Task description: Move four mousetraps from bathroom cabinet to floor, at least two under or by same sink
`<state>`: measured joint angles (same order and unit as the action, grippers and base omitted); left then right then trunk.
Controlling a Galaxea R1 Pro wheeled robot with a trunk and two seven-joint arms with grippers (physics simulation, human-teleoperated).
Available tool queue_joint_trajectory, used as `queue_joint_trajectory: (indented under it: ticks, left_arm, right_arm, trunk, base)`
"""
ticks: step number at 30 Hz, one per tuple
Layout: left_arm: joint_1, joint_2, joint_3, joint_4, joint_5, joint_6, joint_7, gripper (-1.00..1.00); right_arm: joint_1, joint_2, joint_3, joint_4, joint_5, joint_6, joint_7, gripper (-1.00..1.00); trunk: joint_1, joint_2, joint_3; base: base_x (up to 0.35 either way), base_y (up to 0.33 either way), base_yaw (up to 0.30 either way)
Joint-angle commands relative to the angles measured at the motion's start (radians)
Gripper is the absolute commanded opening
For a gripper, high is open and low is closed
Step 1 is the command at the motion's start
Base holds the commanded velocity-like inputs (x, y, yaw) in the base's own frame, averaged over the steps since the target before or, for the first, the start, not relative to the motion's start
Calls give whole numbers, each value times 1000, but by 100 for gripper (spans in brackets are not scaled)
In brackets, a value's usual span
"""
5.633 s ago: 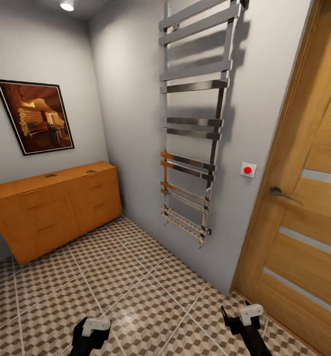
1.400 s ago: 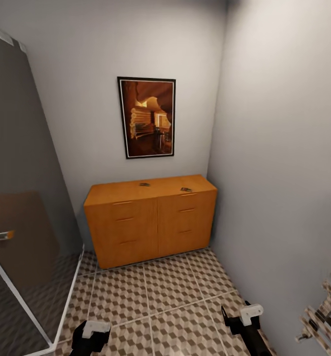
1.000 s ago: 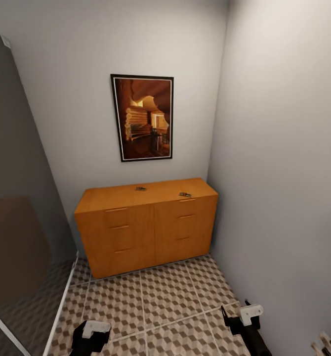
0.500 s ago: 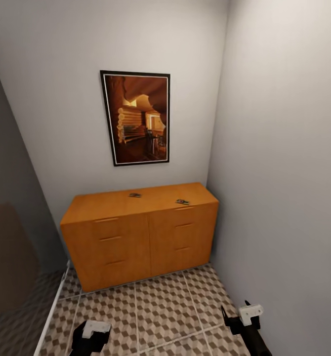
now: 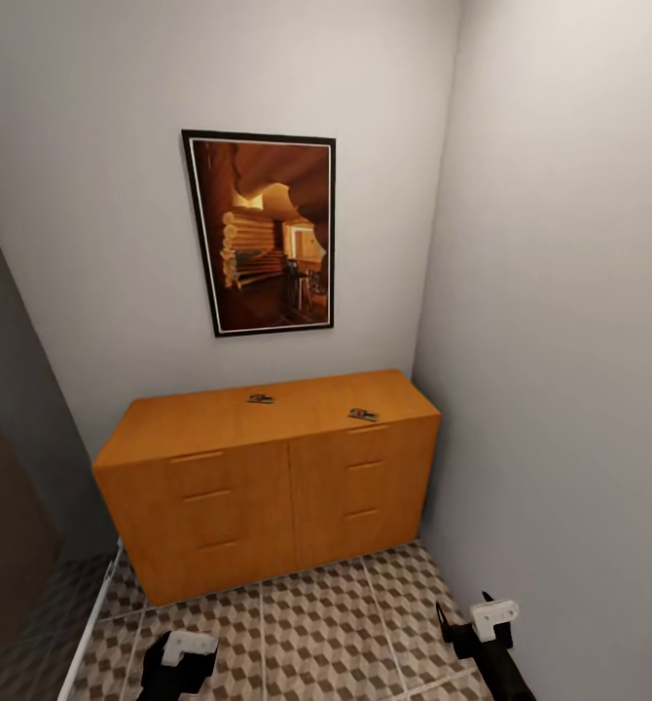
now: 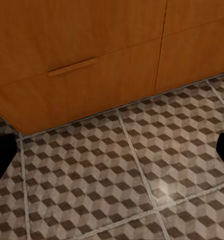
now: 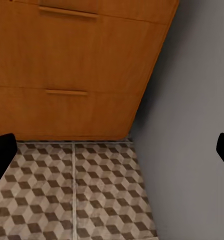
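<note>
The cabinet (image 5: 268, 487) is set against the back wall in the corner, its right end close to the side wall, below a framed picture (image 5: 263, 234). Two mousetraps are seen on its flat top: one (image 5: 260, 398) towards the middle near the back, the other (image 5: 362, 415) nearer the right end at the front edge, well apart from each other. The bathroom floor (image 5: 326, 643) is spread in front of the cabinet. The left gripper (image 5: 177, 657) and the right gripper (image 5: 482, 628) are held low over the tiles, short of the cabinet. In both wrist views the dark fingertips are seen wide apart at the picture's edges, with nothing held between them.
</note>
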<state>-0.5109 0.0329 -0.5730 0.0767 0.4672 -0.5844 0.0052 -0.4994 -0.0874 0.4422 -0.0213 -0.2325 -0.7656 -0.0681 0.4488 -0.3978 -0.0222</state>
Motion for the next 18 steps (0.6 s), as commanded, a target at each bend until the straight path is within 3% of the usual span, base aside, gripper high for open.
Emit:
queue_joint_trajectory:
  ticks: [1, 7, 18]
  left_arm:
    - [-1, -1, -8, 3, 5, -5, 1, 100]
    - [-1, -1, -8, 3, 5, -5, 0, 100]
    - [-1, -1, -8, 3, 5, -6, -1, 100]
  right_arm:
    - [-1, 0, 9, 0, -2, -1, -7, 100]
    - [-1, 0, 9, 0, -2, -2, -6, 100]
    - [-1, 0, 9, 1, -2, -2, -6, 100]
  trunk:
    - [1, -2, -2]
    - [1, -2, -2]
    - [1, -2, -2]
  base:
    - [287, 0, 0]
    - [230, 0, 0]
    - [36, 0, 0]
